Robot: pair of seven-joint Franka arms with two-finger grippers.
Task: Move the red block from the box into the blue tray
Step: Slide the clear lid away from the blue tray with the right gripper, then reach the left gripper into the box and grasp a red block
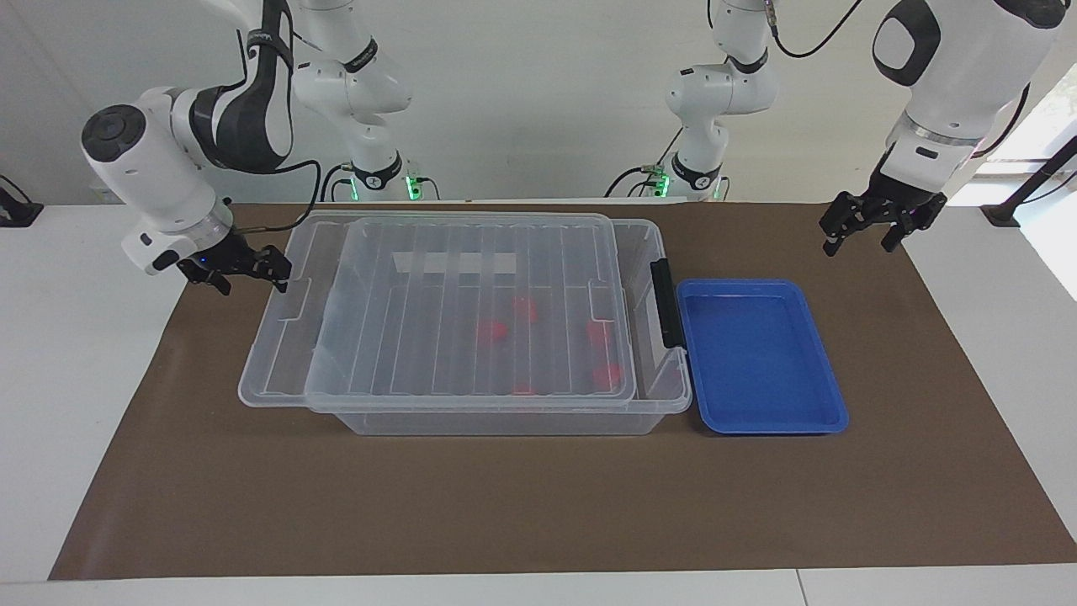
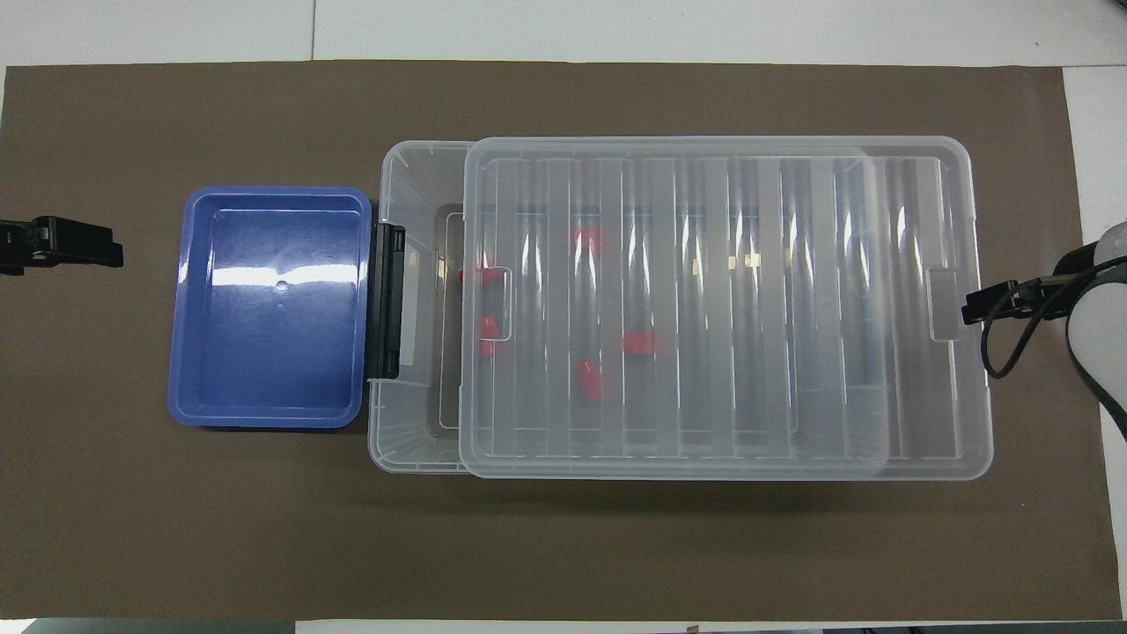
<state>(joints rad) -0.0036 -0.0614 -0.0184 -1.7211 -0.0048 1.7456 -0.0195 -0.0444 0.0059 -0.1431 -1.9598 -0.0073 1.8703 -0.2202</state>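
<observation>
The box (image 1: 496, 417) is sitting on the brown mat (image 1: 505, 505) covering the counter (image 1: 50, 379), its ribbed lid (image 1: 437, 320) lying shifted toward the right arm's end so a strip of the interior by the black latch (image 1: 666, 303) is showing, and the red blocks (image 1: 492, 331) are lying inside under the lid. The blue tray (image 1: 829, 396) is resting just beside the box's latch end, toward the left arm's end. The right hand (image 1: 248, 271) is hovering at the lid's overhanging edge, its fingers open and holding nothing, while the left hand (image 1: 867, 229) is hanging over the mat with fingers spread, holding nothing.
</observation>
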